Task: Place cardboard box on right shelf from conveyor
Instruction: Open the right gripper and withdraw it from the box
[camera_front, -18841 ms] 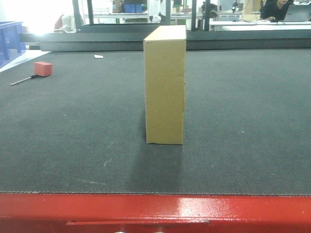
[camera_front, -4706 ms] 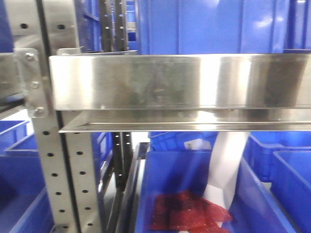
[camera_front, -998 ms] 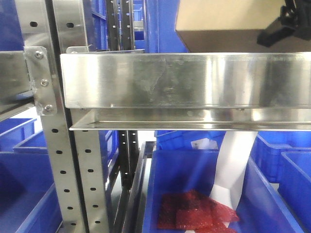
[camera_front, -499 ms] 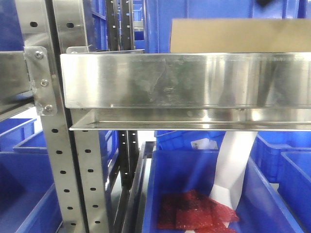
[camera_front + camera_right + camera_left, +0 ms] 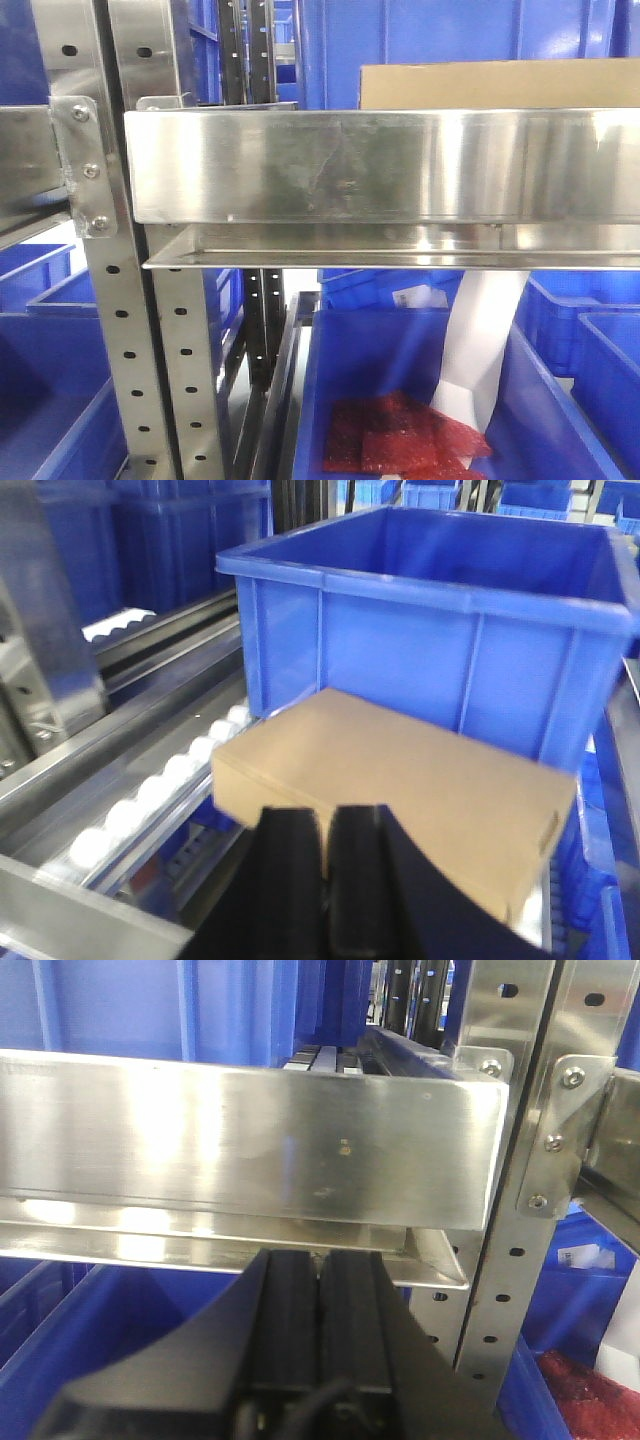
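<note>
The tan cardboard box [image 5: 500, 85] lies flat on the right shelf, and only its top strip shows above the shiny steel front lip [image 5: 380, 165]. In the right wrist view the box [image 5: 420, 780] rests on white rollers against a blue bin. My right gripper [image 5: 328, 820] is shut, hovering just in front of the box's near edge with nothing between its fingers. My left gripper [image 5: 320, 1260] is shut and empty, just below the steel lip [image 5: 250, 1140]. The conveyor is out of view.
A large blue bin [image 5: 430, 610] stands right behind the box. White rollers [image 5: 150, 800] run along the shelf to the left. Perforated steel uprights [image 5: 130, 330] flank the shelf. Below sit blue bins [image 5: 400, 360] holding red packets [image 5: 400, 440] and a white sheet [image 5: 480, 340].
The box went from held above the lip to lying level behind it. The black gripper at the upper right has left the front view.
</note>
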Controlling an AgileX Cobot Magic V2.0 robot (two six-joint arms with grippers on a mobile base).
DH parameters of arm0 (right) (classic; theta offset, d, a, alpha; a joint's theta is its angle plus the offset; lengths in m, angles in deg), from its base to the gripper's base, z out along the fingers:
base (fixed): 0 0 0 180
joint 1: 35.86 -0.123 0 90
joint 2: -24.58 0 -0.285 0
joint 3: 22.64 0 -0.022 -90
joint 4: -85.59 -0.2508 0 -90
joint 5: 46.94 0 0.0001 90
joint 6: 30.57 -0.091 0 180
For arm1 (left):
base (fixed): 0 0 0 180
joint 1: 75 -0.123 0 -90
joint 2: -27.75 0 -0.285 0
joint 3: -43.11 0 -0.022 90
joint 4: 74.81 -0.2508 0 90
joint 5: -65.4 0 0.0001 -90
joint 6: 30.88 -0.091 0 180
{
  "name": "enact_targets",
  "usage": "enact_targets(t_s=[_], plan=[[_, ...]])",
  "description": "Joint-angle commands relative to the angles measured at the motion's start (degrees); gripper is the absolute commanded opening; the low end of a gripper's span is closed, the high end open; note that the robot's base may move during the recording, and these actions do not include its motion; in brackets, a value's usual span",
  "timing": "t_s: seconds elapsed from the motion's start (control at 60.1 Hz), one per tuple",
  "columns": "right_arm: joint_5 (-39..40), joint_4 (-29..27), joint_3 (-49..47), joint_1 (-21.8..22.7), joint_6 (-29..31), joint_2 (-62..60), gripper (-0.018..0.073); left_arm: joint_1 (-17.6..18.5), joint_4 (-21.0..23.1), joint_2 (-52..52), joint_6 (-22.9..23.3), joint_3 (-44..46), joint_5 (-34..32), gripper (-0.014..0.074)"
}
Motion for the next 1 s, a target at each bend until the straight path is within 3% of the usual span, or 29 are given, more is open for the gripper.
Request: enact_targets(t_s=[0.0, 0.798, 0.981], plan=[[5.6, 1.0, 1.6, 0.2, -0.6, -3.9, 0.0044, -0.1, 0.3, 0.8, 0.0, -0.5, -4.9, -0.0116], [5.1, 0.2, 5.4, 0.2, -0.6, -6.6, 0.0044, -0.1, 0.3, 0.8, 0.0, -0.5, -4.9, -0.0116], [6.9, -0.1, 8.9, 4.9, 1.9, -9.7, 0.0044, -0.1, 0.3, 0.8, 0.0, -0.5, -4.9, -0.0115]])
